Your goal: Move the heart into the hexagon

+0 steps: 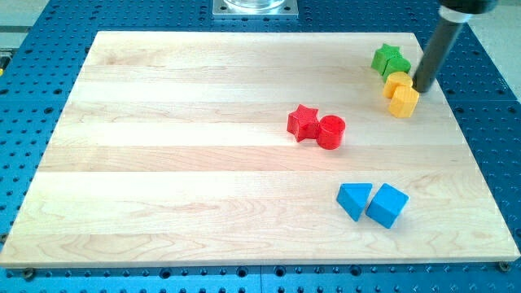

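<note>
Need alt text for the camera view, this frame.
My tip sits at the right edge of a yellow pair near the green blocks on the wooden board; red star, red cylinder and two blue blocks lie farther down.

No readable text, labels, brands, numbers or signs anywhere in view.

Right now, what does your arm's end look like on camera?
Only a straight, smooth dark grey rod shows, coming from a wider white collar below a dark part cut off by the view's top edge. My tip ends blunt. No cables, markings or pincer are visible.
</note>
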Action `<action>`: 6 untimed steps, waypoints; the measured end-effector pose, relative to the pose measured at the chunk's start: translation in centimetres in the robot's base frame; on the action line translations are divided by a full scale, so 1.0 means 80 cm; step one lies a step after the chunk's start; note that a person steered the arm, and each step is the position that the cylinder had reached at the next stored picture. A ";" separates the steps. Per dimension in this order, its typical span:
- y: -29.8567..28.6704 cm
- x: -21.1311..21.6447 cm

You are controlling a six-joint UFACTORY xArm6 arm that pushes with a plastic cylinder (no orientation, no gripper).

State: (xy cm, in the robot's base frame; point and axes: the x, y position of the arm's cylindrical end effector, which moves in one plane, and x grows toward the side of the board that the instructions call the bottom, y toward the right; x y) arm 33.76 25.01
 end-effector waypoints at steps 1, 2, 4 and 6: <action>-0.069 0.000; -0.131 0.000; -0.226 0.012; -0.206 0.037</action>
